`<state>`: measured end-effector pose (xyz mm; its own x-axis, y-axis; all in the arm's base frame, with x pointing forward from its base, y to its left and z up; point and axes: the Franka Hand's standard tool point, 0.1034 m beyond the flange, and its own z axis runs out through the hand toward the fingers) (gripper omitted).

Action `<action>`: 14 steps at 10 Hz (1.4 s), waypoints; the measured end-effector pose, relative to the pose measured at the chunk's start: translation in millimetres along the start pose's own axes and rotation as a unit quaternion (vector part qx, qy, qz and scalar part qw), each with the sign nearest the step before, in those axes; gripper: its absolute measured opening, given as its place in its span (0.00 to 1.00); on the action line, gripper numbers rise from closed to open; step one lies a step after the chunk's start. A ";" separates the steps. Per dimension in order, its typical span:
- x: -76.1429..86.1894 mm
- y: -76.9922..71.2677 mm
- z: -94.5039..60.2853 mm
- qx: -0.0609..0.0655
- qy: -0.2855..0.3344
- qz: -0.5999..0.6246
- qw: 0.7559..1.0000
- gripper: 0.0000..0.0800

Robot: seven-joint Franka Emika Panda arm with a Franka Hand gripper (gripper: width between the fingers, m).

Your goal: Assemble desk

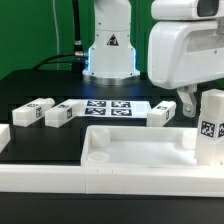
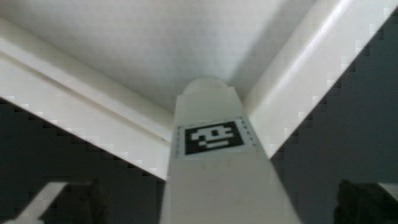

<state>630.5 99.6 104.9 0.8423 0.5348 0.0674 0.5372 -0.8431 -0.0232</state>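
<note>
The white desk top (image 1: 140, 150) lies at the front as a rimmed tray; its inner corner (image 2: 160, 60) fills the wrist view. One white tagged leg (image 1: 210, 125) stands upright at the tray's corner on the exterior view's right. In the wrist view this leg (image 2: 217, 150) runs between my fingers. My gripper (image 1: 195, 100) hangs over it, open. The dark fingertips (image 2: 45, 205) sit wide on either side (image 2: 214, 208) with dark gaps to the leg. Three more legs lie on the black table behind the tray: two on the exterior view's left (image 1: 32, 111) (image 1: 62, 114) and one at centre right (image 1: 162, 112).
The marker board (image 1: 108, 107) lies flat behind the tray between the loose legs. The long white border rail (image 1: 60, 182) runs along the front. The robot base (image 1: 108, 50) stands at the back centre.
</note>
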 end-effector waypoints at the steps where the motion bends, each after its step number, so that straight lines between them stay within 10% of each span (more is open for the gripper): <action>1: 0.0 0.0 0.0 0.000 0.000 0.004 1.000 0.81; 5: -0.1 0.1 0.0 0.000 0.000 0.017 1.000 0.36; 14: -0.7 0.5 -0.9 0.006 0.005 0.377 0.926 0.36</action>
<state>630.1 98.7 105.7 0.9776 -0.2070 0.0372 -0.2037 -0.9759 -0.0779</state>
